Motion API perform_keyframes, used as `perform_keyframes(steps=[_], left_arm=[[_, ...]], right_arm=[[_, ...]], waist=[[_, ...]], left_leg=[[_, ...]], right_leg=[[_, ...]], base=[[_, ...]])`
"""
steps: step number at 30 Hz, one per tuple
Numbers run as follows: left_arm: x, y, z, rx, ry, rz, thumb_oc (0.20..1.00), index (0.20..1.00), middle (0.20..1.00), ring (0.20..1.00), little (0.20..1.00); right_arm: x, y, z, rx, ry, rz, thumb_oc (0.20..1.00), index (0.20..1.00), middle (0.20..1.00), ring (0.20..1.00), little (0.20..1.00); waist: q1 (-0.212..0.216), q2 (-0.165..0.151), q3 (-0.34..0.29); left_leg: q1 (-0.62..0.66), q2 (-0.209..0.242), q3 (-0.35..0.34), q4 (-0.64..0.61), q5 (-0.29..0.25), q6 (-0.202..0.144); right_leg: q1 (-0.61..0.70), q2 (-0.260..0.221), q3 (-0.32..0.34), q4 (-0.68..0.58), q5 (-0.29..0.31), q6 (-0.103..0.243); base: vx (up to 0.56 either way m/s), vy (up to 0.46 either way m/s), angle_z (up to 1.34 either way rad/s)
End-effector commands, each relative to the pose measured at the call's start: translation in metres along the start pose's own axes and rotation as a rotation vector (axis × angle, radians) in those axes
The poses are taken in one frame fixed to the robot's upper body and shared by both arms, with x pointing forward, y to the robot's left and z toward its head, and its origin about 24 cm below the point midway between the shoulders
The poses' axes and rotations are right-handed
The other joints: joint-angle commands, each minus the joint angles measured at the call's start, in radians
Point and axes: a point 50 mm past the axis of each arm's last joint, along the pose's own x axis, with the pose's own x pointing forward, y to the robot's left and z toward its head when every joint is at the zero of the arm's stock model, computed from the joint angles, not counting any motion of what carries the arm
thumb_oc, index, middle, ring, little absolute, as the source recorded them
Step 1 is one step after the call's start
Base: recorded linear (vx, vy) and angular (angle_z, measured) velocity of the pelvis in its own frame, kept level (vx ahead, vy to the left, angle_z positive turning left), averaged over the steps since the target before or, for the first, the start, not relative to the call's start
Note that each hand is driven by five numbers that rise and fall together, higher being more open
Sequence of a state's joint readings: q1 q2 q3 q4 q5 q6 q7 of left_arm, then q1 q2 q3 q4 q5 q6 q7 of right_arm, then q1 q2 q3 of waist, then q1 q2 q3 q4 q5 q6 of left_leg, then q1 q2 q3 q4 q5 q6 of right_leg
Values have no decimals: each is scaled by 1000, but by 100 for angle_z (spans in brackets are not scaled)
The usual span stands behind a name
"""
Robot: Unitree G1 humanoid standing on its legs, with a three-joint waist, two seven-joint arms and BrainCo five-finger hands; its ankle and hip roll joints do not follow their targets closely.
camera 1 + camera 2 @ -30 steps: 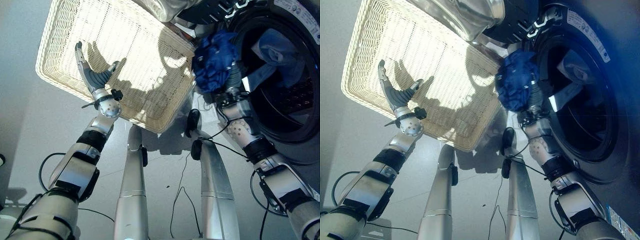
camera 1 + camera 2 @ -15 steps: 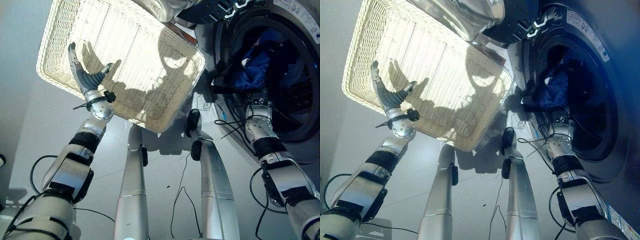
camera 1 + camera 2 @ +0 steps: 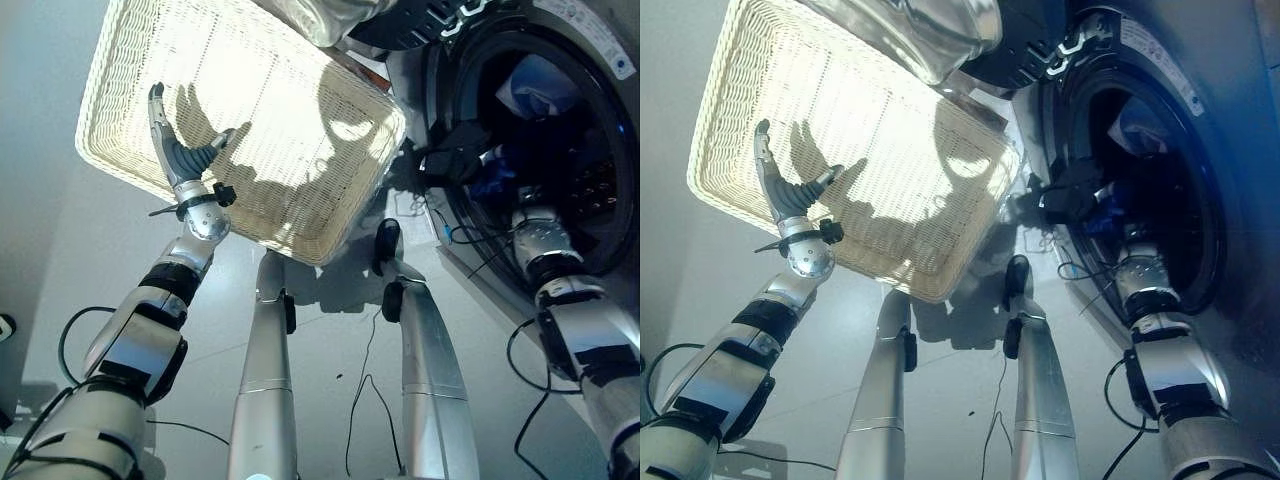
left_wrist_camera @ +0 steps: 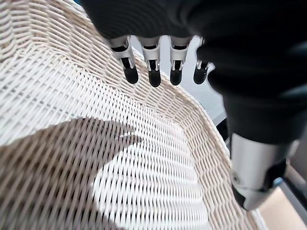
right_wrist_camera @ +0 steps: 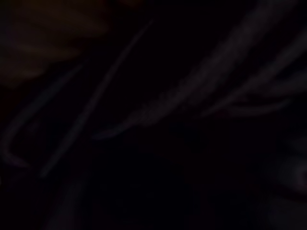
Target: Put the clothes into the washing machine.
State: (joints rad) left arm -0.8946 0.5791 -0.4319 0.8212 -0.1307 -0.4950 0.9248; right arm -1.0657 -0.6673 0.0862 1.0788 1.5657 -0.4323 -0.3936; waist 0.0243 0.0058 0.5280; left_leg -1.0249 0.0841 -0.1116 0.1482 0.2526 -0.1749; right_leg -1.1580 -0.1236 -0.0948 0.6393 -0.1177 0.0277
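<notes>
So we've got our right hand reached inside the dark round drum of the front-loading washing machine, and honestly we can't tell what its fingers are doing in there, the wrist view is pitch black. A bit of the crumpled deep-blue garment shows right at the wrist, with a pale blue piece of clothing further back in the drum. Our left hand hovers with fingers spread straight over the cream woven wicker basket, which looks empty. Main worry, we think: if the blue cloth snags on our fingers, pulling the arm out could drag it back over the door rim and onto the pale grey floor.
</notes>
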Motion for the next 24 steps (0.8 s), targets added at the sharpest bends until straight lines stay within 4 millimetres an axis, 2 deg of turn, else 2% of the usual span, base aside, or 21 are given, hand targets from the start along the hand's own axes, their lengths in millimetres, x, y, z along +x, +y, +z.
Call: perform_keyframes(steps=[1, 4, 7, 8, 9, 10, 11, 13, 17, 18, 19, 20, 22, 24], left_arm=[[6, 16, 1, -5, -36, 69, 1000, 1000, 1000, 1000, 1000], [13, 27, -1, 8, -37, 75, 1000, 1000, 1000, 1000, 1000], [18, 38, -5, 25, -31, 81, 1000, 1000, 1000, 1000, 1000], [19, 39, -5, 26, -31, 81, 1000, 1000, 1000, 1000, 1000], [20, 40, -5, 27, -31, 79, 1000, 1000, 1000, 1000, 1000], [22, 41, -4, 26, -31, 77, 1000, 1000, 1000, 1000, 1000], [26, 39, 0, 22, -40, 73, 1000, 1000, 1000, 1000, 1000], [27, 33, 3, 20, -43, 56, 1000, 1000, 1000, 1000, 1000], [32, 24, 10, 6, -50, 46, 1000, 1000, 1000, 1000, 1000], [33, 22, 13, 2, -53, 44, 1000, 1000, 1000, 1000, 1000], [35, 17, 17, -8, -59, 39, 1000, 1000, 1000, 1000, 1000], [35, 16, 18, -10, -60, 39, 1000, 1000, 1000, 1000, 1000], [39, 10, 24, -24, -66, 39, 1000, 1000, 1000, 1000, 1000], [39, 6, 27, -32, -72, 36, 1000, 1000, 1000, 1000, 1000]], right_arm=[[-10, 47, 113, 46, -558, 8, 200, 200, 200, 200, 200], [-18, 57, 145, 23, -695, 4, 200, 200, 200, 200, 200], [-17, 47, 173, 8, -776, -12, 200, 200, 200, 200, 200], [-16, 45, 176, -6, -784, -17, 247, 247, 247, 247, 247], [-15, 43, 177, -18, -784, -19, 479, 479, 479, 479, 479], [-12, 40, 176, -99, -783, -20, 1000, 1000, 1000, 1000, 1000], [-11, 45, 172, -159, -774, -3, 1000, 1000, 1000, 1000, 1000], [-8, 50, 158, -337, -755, 10, 1000, 1000, 1000, 1000, 1000], [-5, 62, 130, -577, -708, 58, 1000, 1000, 1000, 1000, 1000], [-5, 66, 121, -652, -707, 82, 1000, 1000, 1000, 1000, 1000], [-7, 72, 102, -805, -698, 112, 1000, 1000, 1000, 1000, 1000], [-7, 74, 98, -841, -697, 121, 1000, 1000, 1000, 1000, 1000], [-12, 86, 70, -1107, -713, 189, 1000, 1000, 1000, 1000, 1000], [-13, 90, 56, -1242, -710, 231, 1000, 1000, 1000, 1000, 1000]], waist=[[-22, -29, -8], [-29, -46, -8], [-36, -63, -8], [-36, -64, -8], [-36, -65, -8], [-33, -66, -8], [-30, -64, -8], [-21, -56, -8], [-11, -41, -8], [-8, -35, -8], [-2, -29, -8], [-2, -27, -8], [4, -17, -8], [7, -10, -8]], left_leg=[[35, -87, 72, 111, -176, 76], [41, -84, 67, 106, -176, 78], [50, -82, 63, 113, -181, 81], [52, -82, 62, 114, -181, 82], [52, -83, 62, 115, -182, 83], [53, -86, 60, 116, -182, 85], [43, -91, 57, 112, -170, 88], [50, -97, 54, 113, -179, 90], [43, -110, 47, 114, -177, 95], [40, -113, 46, 115, -177, 96], [35, -117, 47, 117, -177, 98], [33, -118, 47, 117, -177, 99], [26, -122, 50, 119, -174, 101], [21, -124, 51, 119, -173, 103]], right_leg=[[133, 80, -34, -326, 231, 99], [144, 85, -33, -332, 233, 100], [157, 89, -32, -326, 227, 98], [159, 89, -32, -325, 226, 98], [160, 89, -33, -324, 226, 98], [162, 87, -34, -325, 225, 99], [152, 83, -37, -330, 236, 98], [156, 78, -41, -326, 225, 100], [146, 71, -46, -326, 226, 99], [141, 69, -48, -322, 224, 99], [135, 66, -52, -319, 222, 97], [133, 65, -53, -319, 221, 98], [125, 61, -57, -317, 220, 97], [120, 59, -61, -313, 216, 97]], base=[[-28, -25, -6], [-18, -13, -6], [-4, 1, -1], [0, 0, 0], [0, 0, 0], [0, 0, 0], [0, 0, 0], [0, 0, 0], [0, 0, 0], [0, 0, 0], [0, 0, 0], [0, 0, 0], [0, 0, 0], [0, 0, 0]])
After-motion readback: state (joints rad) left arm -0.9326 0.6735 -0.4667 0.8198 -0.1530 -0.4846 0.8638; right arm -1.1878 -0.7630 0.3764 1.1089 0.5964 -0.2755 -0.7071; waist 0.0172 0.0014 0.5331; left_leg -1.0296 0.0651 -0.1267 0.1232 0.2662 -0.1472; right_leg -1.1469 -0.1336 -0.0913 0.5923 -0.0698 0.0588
